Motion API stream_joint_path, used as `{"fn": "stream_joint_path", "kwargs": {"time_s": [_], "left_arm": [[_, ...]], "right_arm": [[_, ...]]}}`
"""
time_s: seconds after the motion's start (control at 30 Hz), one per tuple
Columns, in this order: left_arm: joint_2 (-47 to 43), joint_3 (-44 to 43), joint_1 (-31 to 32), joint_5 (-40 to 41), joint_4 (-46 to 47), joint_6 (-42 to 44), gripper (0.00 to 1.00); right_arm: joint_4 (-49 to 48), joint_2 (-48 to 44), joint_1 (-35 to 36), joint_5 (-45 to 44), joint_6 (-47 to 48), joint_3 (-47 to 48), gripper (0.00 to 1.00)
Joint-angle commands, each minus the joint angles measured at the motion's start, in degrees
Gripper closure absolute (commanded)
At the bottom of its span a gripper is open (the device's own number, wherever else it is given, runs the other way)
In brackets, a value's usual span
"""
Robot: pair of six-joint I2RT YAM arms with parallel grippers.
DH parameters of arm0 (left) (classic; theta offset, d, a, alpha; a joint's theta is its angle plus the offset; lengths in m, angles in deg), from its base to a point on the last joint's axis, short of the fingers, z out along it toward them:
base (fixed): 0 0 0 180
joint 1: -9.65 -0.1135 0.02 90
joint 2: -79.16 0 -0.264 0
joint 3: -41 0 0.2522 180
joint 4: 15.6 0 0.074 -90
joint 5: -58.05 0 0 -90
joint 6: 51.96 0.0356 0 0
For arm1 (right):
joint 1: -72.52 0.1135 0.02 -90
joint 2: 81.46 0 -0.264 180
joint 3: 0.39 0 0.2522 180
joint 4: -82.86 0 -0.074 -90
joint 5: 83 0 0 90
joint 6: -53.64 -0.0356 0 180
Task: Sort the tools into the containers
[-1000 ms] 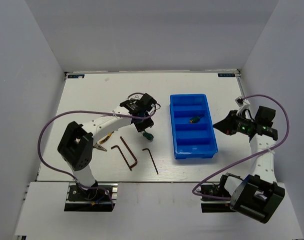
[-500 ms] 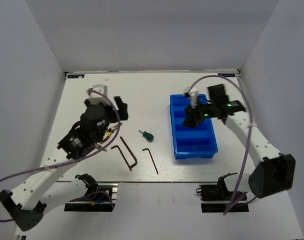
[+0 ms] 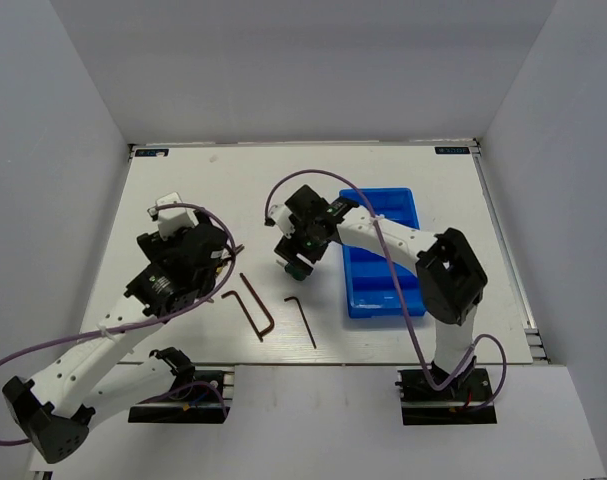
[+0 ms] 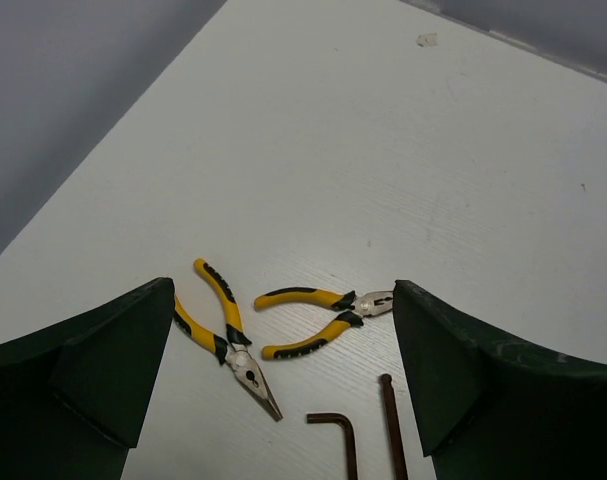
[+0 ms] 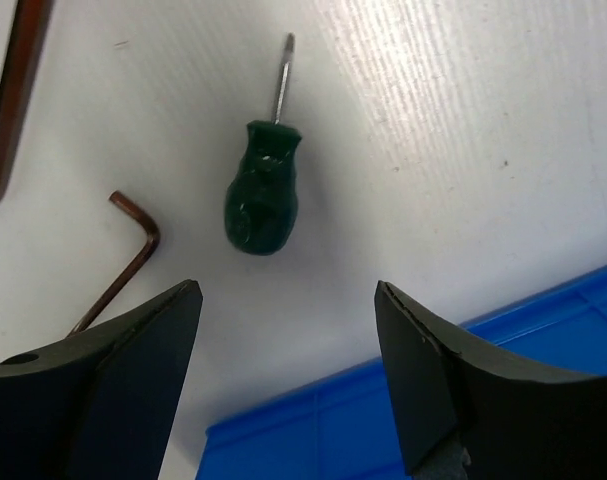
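A stubby green-handled screwdriver point(image 5: 263, 190) lies on the white table just left of the blue tray point(image 5: 383, 425). My right gripper point(image 5: 287, 290) hovers over it, open, with nothing between its fingers. From above, that gripper point(image 3: 295, 262) hides most of the screwdriver. My left gripper point(image 4: 283, 290) is open and empty above two yellow-and-black pliers: a long-nose pair point(image 4: 223, 335) and a combination pair point(image 4: 318, 310). Three dark hex keys lie on the table: two near the pliers point(image 3: 253, 305) and one further right point(image 3: 301, 318).
The blue tray point(image 3: 385, 290) lies lengthwise right of centre, and the right arm crosses over its far half. The left arm point(image 3: 173, 275) stretches over the table's left side. Grey walls enclose the table on three sides.
The left gripper let go of the screwdriver, opened wide and drew back left over the pliers. The right arm swung from the right, across the tray, to above the screwdriver, opening its jaws.
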Motion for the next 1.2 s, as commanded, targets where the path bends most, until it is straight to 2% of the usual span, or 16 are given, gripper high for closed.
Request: {"fn": "stream_joint_path", "kwargs": {"time_s": [0.0,0.2,0.47,0.67,0.83,0.93,1.03,1.07,1.13,1.17], "left_arm": [[-2.8,0.4,-0.3,2.5,1.1,0.9,0.00],[-7.8,3.3,-0.3,1.9,2.3,5.6,0.00],[-12.7,5.9,-0.3,-0.1,7.1,10.7,0.00],[-11.6,6.0,-0.3,-2.0,8.4,12.3,0.00],[-11.6,6.0,-0.3,-3.1,7.9,12.9,0.00],[-11.6,6.0,-0.3,-3.1,7.9,12.9,0.00],[-11.6,6.0,-0.3,-3.7,8.4,12.9,0.00],[-11.6,6.0,-0.3,-4.3,8.4,12.9,0.00],[-11.6,6.0,-0.3,-4.3,8.4,13.4,0.00],[-11.6,6.0,-0.3,-5.1,9.1,13.4,0.00]], "right_arm": [[-0.5,2.4,1.3,-5.8,-3.1,4.1,0.24],[2.8,9.9,2.6,-4.2,-5.0,11.9,0.24],[3.0,15.0,3.6,-4.5,-5.4,13.3,0.26],[4.2,16.1,3.7,-3.6,-5.2,12.8,0.31],[3.2,16.2,3.6,-5.2,-4.4,9.2,0.40],[2.0,15.9,3.5,-5.2,-4.4,7.2,0.48],[2.1,16.0,3.4,-4.4,-4.4,6.8,0.62],[2.1,15.9,3.3,-4.0,-4.1,7.1,0.71],[3.4,15.4,3.4,-2.4,-3.8,7.8,0.80],[3.7,15.2,3.3,-0.7,-3.5,9.2,0.96]]}}
